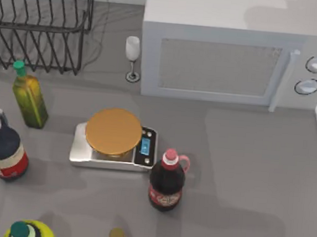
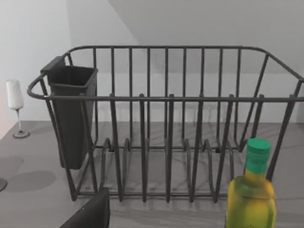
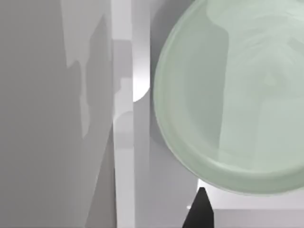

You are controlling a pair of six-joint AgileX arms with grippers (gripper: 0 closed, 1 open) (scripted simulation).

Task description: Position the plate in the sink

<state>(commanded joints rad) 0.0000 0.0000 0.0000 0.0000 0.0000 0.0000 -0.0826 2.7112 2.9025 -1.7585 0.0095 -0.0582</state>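
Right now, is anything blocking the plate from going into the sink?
Nothing visible does. The plate sits just past the sink's white edge, over its pale inside, with nothing under it that I can see. A right gripper fingertip shows beside the plate's rim.

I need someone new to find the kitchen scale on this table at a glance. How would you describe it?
Start at the big grey-white microwave along the back of the table in the top view. In front of its left end sits the kitchen scale, a flat silver box. It alone carries a round orange-brown platter and a small blue display; the bottles near it, like the dark red-capped bottle, stand upright.
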